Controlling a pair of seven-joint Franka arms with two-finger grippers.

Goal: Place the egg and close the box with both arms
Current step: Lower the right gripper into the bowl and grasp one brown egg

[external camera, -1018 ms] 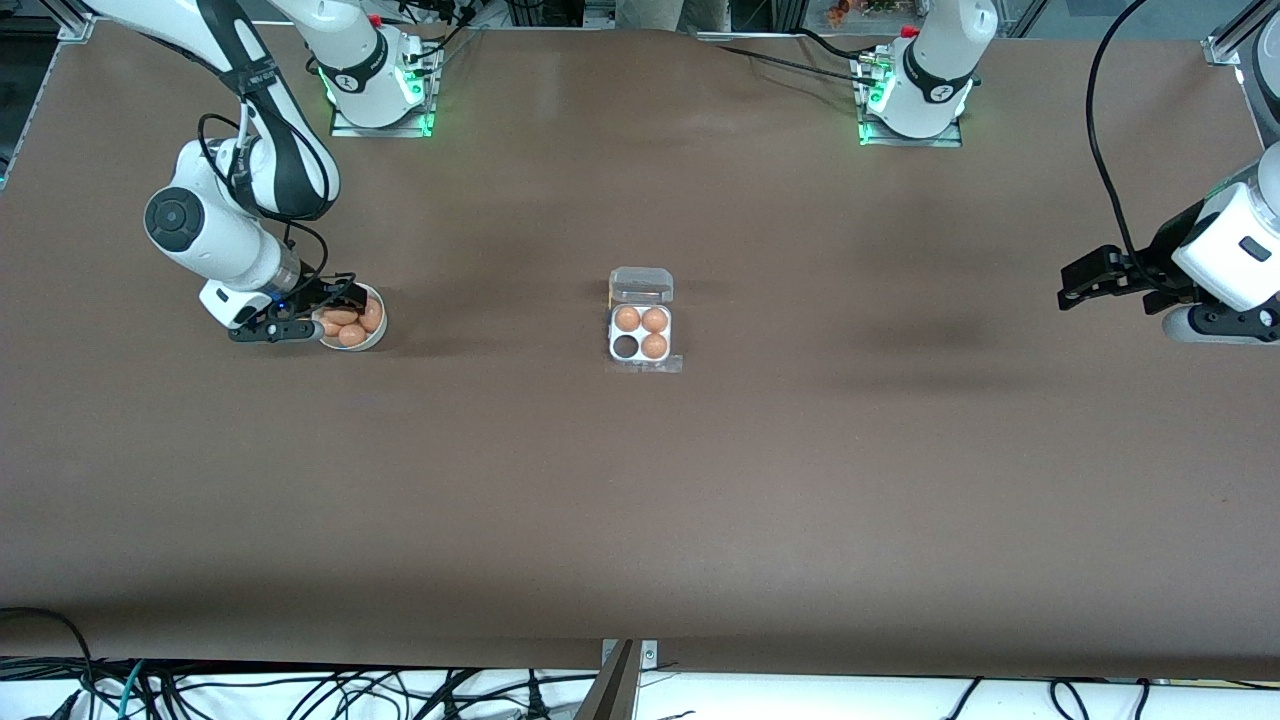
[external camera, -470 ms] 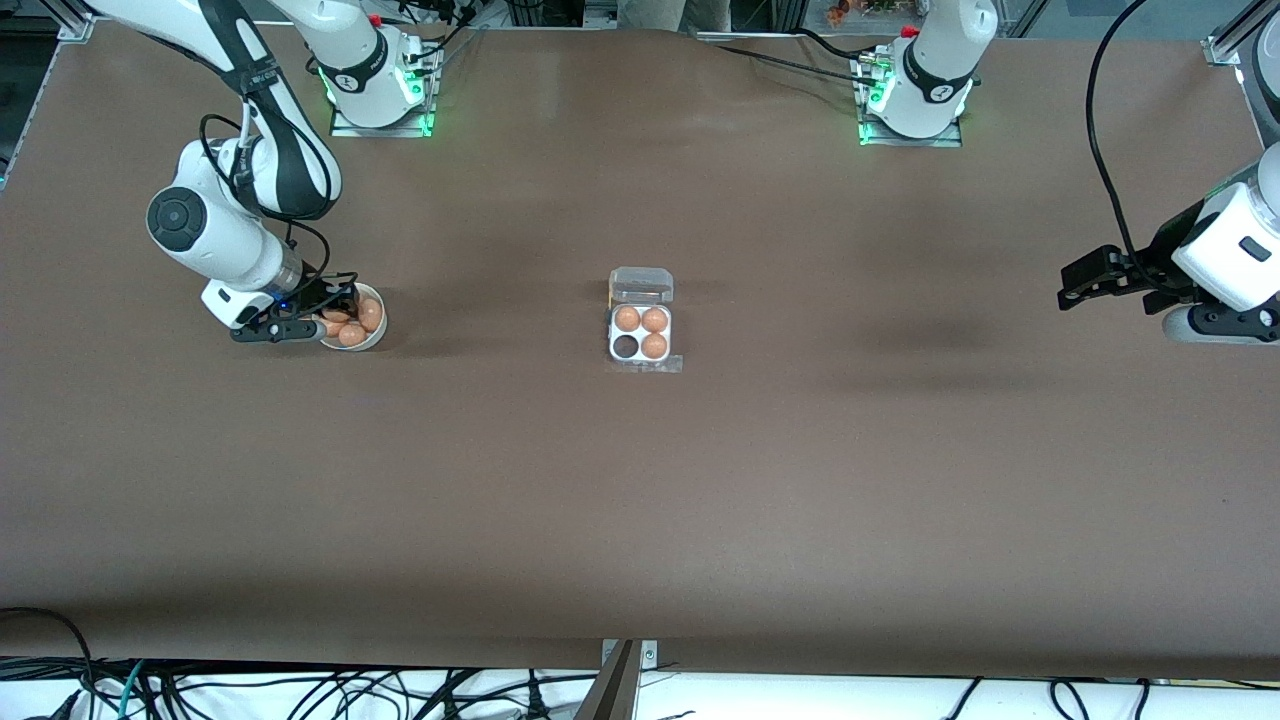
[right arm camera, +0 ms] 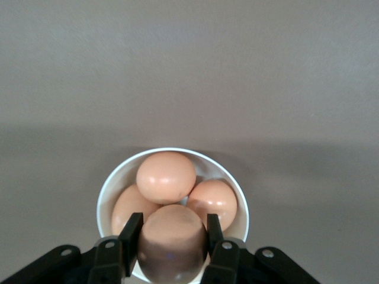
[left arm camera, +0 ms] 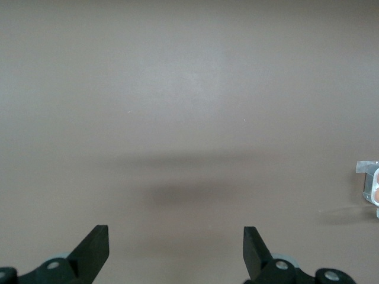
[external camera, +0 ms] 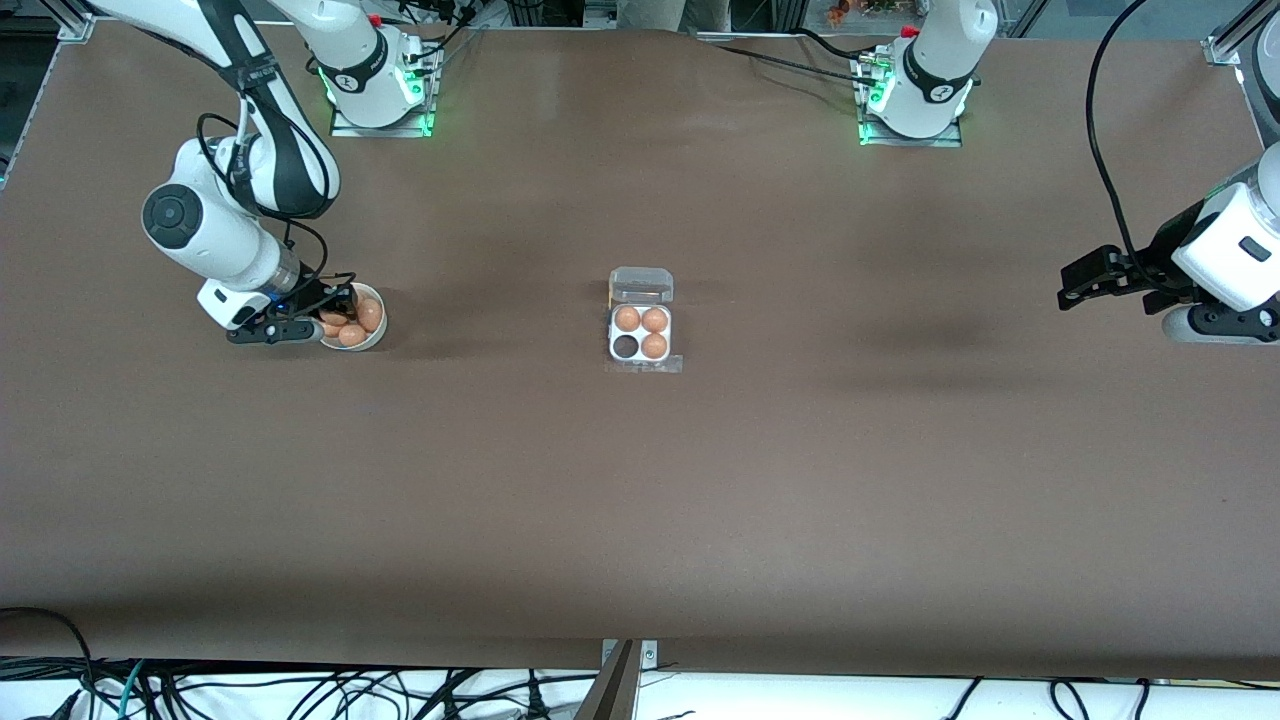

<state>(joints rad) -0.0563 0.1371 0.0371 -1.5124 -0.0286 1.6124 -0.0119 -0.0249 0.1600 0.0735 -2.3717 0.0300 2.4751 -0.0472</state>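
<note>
The box (external camera: 640, 333) is a clear egg carton in the middle of the table. Its lid (external camera: 641, 284) is open toward the robots' bases. Three cells hold brown eggs. The cell (external camera: 626, 346) nearer the front camera, toward the right arm's end, is empty. My right gripper (external camera: 335, 318) is down in a white bowl (external camera: 381, 318). In the right wrist view it (right arm camera: 173, 218) is shut on a brown egg (right arm camera: 173, 242), just above three other eggs in the bowl (right arm camera: 172, 149). My left gripper (external camera: 1066, 285) is open and empty, and waits at the left arm's end of the table (left arm camera: 174, 231).
The bowl stands toward the right arm's end of the table, well apart from the box. An edge of the box (left arm camera: 372, 183) shows in the left wrist view. Brown tabletop (external camera: 640, 500) stretches between bowl, box and the left gripper.
The right arm's wrist has shifted slightly at the bowl. The left arm and the box have not moved.
</note>
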